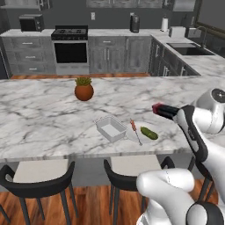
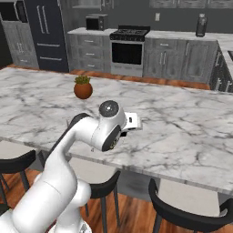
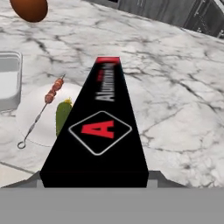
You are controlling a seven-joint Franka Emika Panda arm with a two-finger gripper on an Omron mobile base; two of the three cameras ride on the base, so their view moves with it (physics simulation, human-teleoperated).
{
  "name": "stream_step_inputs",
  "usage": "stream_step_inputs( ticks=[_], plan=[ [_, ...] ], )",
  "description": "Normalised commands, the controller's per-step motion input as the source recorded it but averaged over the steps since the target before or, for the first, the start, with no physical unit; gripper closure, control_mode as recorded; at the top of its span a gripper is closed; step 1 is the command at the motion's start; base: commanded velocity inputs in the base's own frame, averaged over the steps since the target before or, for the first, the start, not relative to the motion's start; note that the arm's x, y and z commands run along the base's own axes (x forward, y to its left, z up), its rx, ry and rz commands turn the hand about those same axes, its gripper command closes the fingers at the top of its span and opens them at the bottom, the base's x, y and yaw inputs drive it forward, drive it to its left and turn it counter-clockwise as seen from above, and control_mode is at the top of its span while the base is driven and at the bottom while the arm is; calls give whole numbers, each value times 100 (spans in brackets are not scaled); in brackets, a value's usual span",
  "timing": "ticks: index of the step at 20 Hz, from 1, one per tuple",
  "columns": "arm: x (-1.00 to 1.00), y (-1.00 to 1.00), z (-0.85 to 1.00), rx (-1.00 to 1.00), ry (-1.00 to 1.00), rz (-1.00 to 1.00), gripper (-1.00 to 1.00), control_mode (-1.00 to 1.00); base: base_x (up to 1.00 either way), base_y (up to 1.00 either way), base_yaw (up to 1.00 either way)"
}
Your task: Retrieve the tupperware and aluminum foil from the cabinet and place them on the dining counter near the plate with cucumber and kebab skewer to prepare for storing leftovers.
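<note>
My gripper point(image 1: 176, 113) is shut on the aluminum foil point(image 1: 163, 110), a long black box with red ends, and holds it level well above the dining counter point(image 1: 44, 110). In the hand view the aluminum foil point(image 3: 103, 127) points away from the gripper point(image 3: 97, 177) and hangs over the right part of the white plate point(image 3: 35, 103). The cucumber point(image 3: 62, 116) and kebab skewer point(image 3: 43, 107) lie on that plate. The clear tupperware point(image 1: 110, 128) sits left of the plate point(image 1: 133, 136), next to the skewer point(image 1: 135, 131) and cucumber point(image 1: 149, 132). Grey cabinets are in view along the far wall.
A brown potted plant point(image 1: 83, 90) stands farther back on the counter. Dark stools point(image 1: 39, 176) line the near edge. Bare marble point(image 3: 183, 109) stretches right of the plate. The stove point(image 1: 70, 46) and grey drawer units stand along the far wall.
</note>
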Motion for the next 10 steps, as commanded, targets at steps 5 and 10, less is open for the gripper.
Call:
stream_step_inputs(
  ticks=[5,10],
  plan=[
    [50,-7,-54,0,6,0,100,-100,0,0,0],
    [46,-21,-49,0,4,0,100,-100,0,0,0]
  ],
)
